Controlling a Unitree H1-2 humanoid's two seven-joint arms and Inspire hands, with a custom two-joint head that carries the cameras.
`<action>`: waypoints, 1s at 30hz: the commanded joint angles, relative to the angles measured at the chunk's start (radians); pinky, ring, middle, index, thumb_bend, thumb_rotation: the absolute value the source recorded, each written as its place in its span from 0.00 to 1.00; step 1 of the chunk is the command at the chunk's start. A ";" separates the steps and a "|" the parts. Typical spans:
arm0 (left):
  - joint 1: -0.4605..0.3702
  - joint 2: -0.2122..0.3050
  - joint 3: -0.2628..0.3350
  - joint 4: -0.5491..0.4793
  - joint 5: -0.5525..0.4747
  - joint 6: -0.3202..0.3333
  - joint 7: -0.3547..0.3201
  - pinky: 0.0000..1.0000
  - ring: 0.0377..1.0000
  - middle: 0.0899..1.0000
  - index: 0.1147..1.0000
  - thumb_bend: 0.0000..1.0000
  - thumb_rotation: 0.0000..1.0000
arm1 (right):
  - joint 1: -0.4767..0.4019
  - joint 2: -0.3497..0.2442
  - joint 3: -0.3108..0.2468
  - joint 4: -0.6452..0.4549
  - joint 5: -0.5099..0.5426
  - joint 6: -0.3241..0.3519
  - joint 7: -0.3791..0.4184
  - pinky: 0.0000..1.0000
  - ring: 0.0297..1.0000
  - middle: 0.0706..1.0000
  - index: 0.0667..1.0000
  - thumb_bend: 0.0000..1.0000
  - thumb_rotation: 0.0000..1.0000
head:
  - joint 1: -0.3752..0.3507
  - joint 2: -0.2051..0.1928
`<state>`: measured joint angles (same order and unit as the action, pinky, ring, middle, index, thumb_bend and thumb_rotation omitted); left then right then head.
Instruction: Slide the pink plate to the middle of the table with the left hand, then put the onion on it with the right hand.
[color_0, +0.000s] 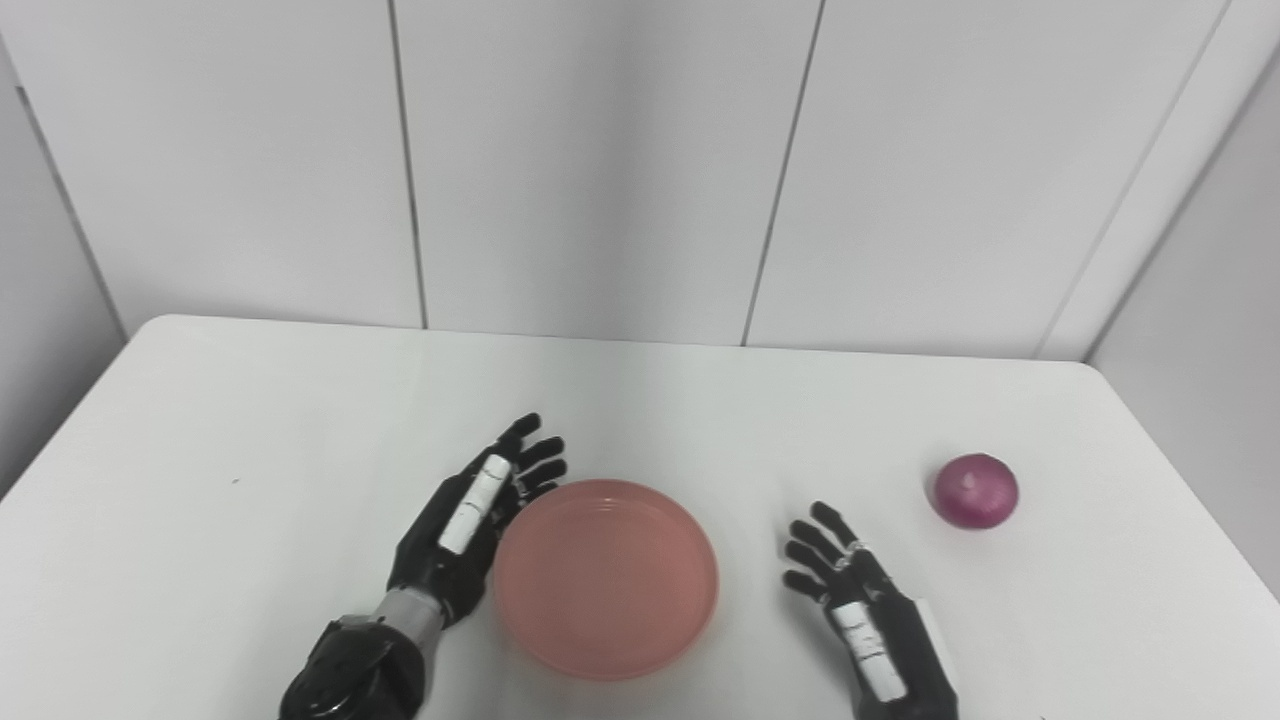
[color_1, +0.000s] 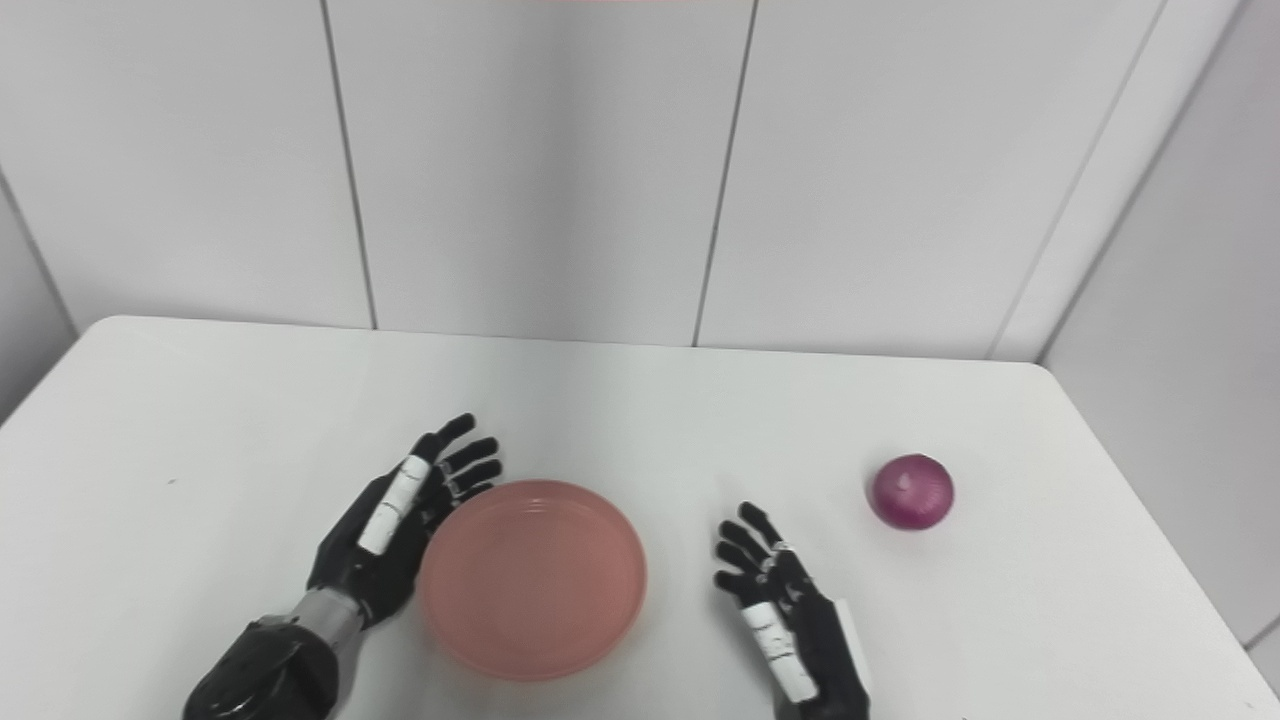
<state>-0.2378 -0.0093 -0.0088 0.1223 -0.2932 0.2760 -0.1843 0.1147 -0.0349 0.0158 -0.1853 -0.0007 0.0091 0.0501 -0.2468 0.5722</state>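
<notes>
A round pink plate (color_0: 606, 577) lies near the front middle of the white table (color_0: 300, 420). My left hand (color_0: 470, 520) rests open against the plate's left rim, fingers stretched toward the back. A purple onion (color_0: 976, 490) sits alone at the right side of the table. Open and holding nothing, my right hand (color_0: 860, 610) lies between the plate and the onion, a hand's width short of the onion. In the right eye view the plate (color_1: 533, 577), the onion (color_1: 911, 492), the left hand (color_1: 395, 520) and the right hand (color_1: 785, 610) show the same layout.
White wall panels (color_0: 600, 170) rise straight behind the table's far edge. The table's right edge runs close past the onion. Bare tabletop stretches to the left and behind the plate.
</notes>
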 joint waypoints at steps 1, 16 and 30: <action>0.029 0.017 0.013 0.067 0.004 0.042 0.008 0.88 0.84 0.82 0.86 0.81 0.67 | -0.010 -0.020 0.003 -0.061 -0.050 -0.004 -0.011 0.70 0.80 0.81 0.90 0.92 0.70 | 0.001 0.001; 0.011 0.035 0.056 0.112 -0.029 0.033 -0.023 0.88 0.84 0.83 0.87 0.79 0.65 | -0.138 -0.176 -0.072 -0.319 -0.247 0.168 0.008 0.80 0.90 0.90 0.93 0.97 0.64 | -0.090 -0.030; -0.003 0.048 0.061 0.170 -0.032 -0.008 -0.053 0.89 0.85 0.84 0.88 0.81 0.65 | -0.280 -0.390 -0.137 -0.283 -0.462 0.180 0.024 0.76 0.88 0.90 0.90 1.00 0.61 | -0.122 -0.057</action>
<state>-0.2852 0.0234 0.0502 0.2260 -0.3478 0.2200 -0.2578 -0.1208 -0.3847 -0.1181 -0.4544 -0.4197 0.2097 0.0769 -0.3681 0.5170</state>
